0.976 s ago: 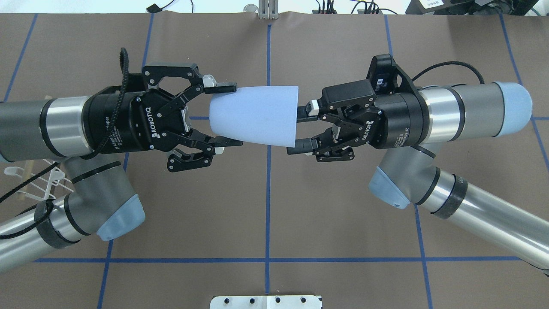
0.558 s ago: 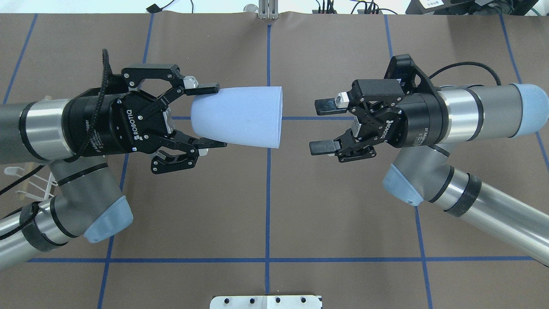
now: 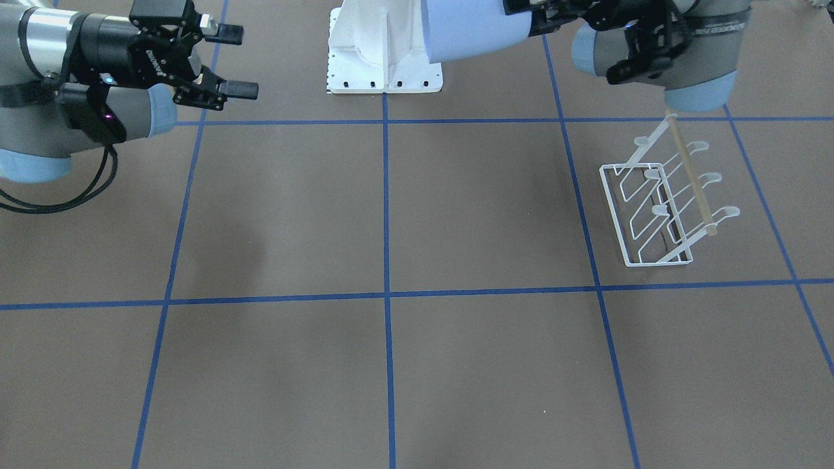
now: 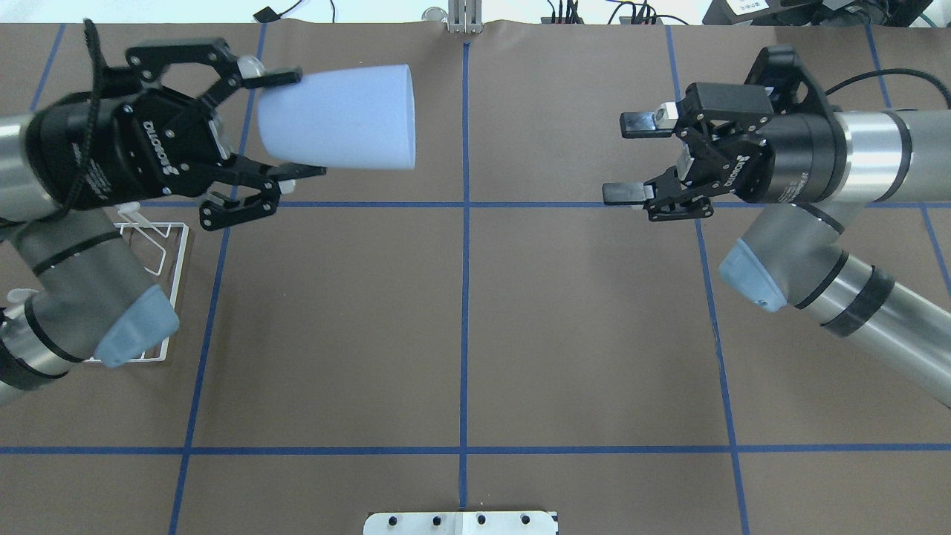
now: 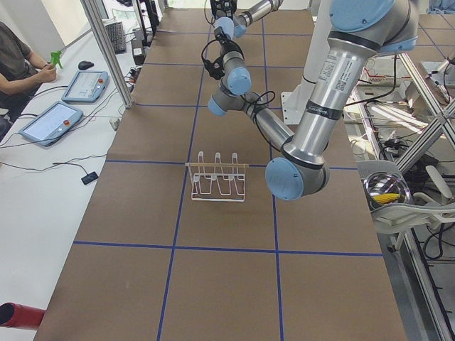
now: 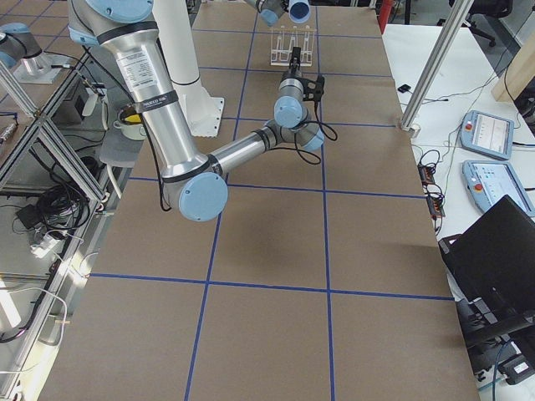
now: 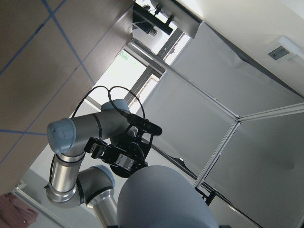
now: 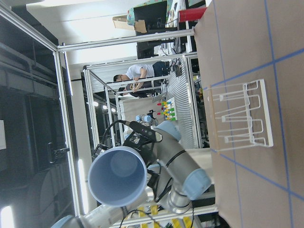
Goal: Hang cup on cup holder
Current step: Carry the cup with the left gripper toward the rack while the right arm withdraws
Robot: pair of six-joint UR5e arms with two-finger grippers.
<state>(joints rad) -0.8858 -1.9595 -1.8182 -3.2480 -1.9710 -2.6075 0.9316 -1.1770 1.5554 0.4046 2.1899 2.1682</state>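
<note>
The light blue cup (image 4: 342, 119) lies on its side in the air, rim toward the table's middle. My left gripper (image 4: 293, 122) is shut on its narrow base end. The cup also shows at the top of the front view (image 3: 472, 29) and, rim-on, in the right wrist view (image 8: 117, 183). The white wire cup holder (image 3: 658, 208) with its tan bar stands on the table below my left arm, partly hidden by it from overhead (image 4: 177, 275). My right gripper (image 4: 628, 158) is open and empty, far to the cup's right.
The white robot pedestal base (image 3: 384, 52) stands at the table's near-robot edge. Blue tape lines cross the brown table cover (image 4: 464, 312). A seated operator (image 5: 21, 64) and tablets are beyond the table's far side.
My right gripper has let go of the cup's rim and drawn back to the right, open. My left gripper has carried the cup to the left and farther from the robot, over the cup holder's side.
</note>
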